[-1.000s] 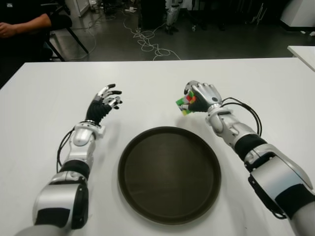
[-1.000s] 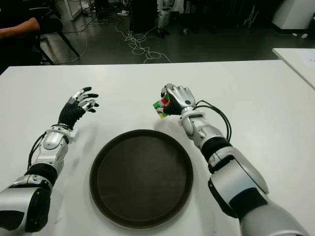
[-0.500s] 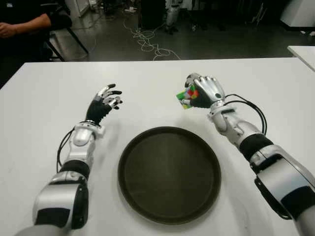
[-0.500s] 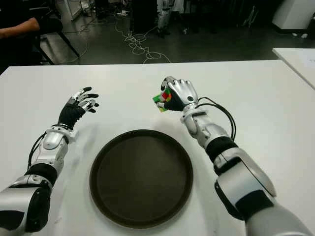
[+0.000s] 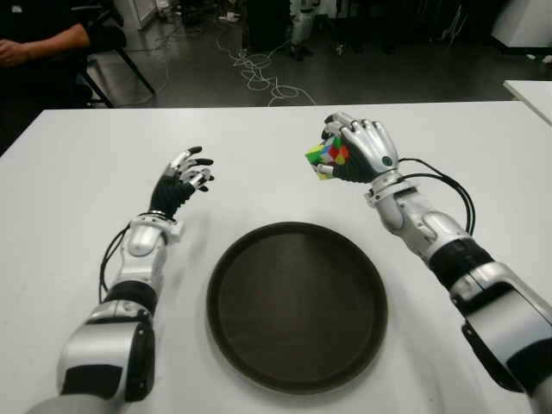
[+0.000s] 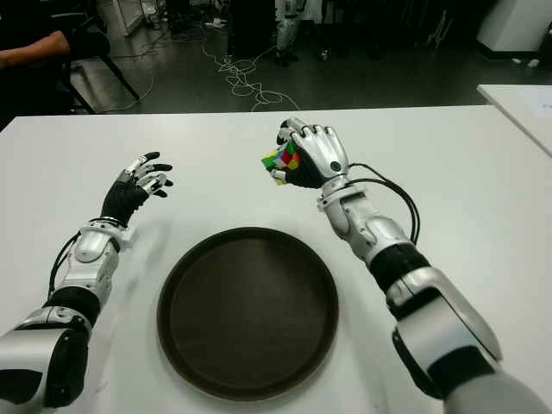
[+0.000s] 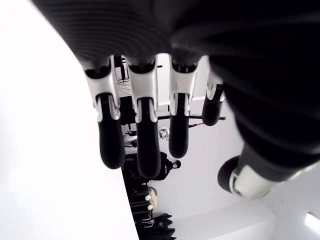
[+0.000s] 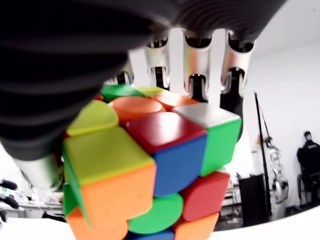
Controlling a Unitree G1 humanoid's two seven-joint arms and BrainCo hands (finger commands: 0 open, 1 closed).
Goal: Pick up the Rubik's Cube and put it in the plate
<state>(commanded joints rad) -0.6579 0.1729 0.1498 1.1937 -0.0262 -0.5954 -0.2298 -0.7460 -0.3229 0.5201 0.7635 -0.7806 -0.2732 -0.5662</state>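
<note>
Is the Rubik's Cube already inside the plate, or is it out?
Out. The right hand grips the Rubik's Cube above the table, beyond the plate's far rim.

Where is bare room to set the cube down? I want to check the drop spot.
The plate is bare across its whole floor. The right hand holds the cube above the table beyond the plate's far rim. The table is also bare between the plate and the open left hand, and right of the right arm. Nowhere is crowded.
</note>
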